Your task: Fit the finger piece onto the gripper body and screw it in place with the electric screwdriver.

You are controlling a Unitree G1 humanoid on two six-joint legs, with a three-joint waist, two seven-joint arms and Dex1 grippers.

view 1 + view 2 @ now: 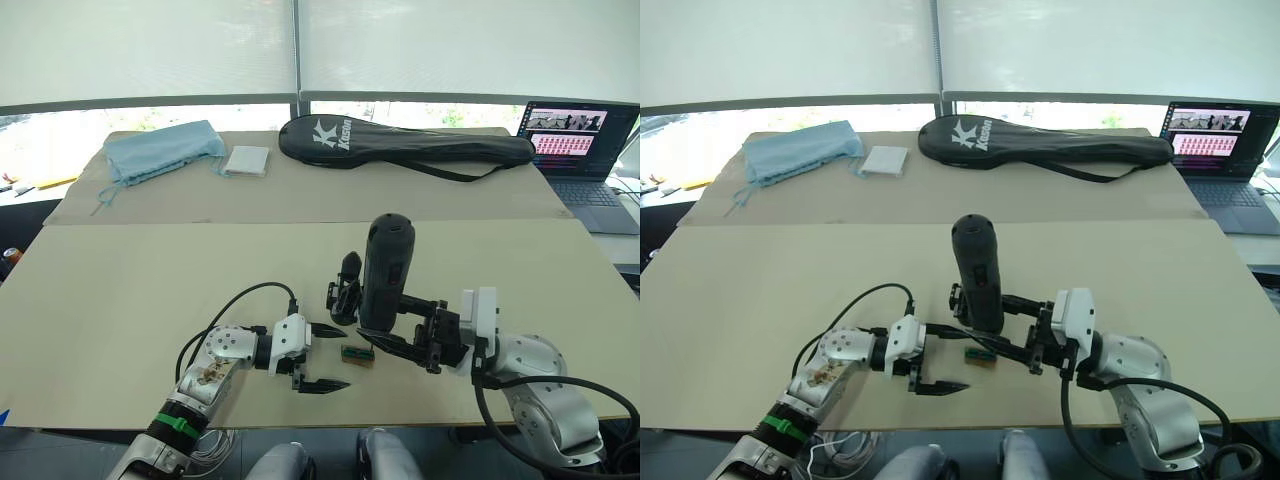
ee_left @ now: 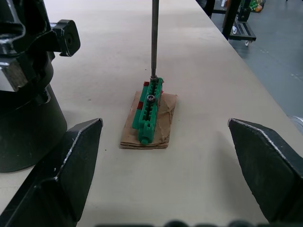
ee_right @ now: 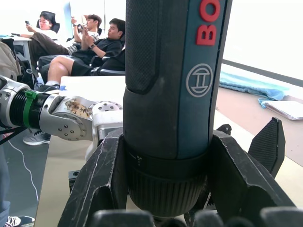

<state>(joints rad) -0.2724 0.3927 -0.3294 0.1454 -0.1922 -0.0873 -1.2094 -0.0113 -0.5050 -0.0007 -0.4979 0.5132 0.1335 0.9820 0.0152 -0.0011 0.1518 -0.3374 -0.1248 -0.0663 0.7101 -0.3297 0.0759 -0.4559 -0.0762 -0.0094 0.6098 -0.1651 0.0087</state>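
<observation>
arms silver/white | fingers [image 1: 325,385] blk | blk cables | L wrist grn band

The electric screwdriver [image 1: 386,272] stands upright in the right claw [image 1: 385,343] and hides most of the gripper body [image 1: 345,288] behind it; whether a finger piece is fitted there cannot be told. In the left wrist view the screwdriver's thin metal bit [image 2: 154,38] runs off the picture's edge, and the dark round base [image 2: 26,127] of the gripper body is cut off at the side. The small green block [image 2: 149,109] under the bit is small in the head views but can be made out. In the right wrist view the screwdriver's barrel blocks the table behind it, and its red lettering [image 3: 208,21] is cut short.
</observation>
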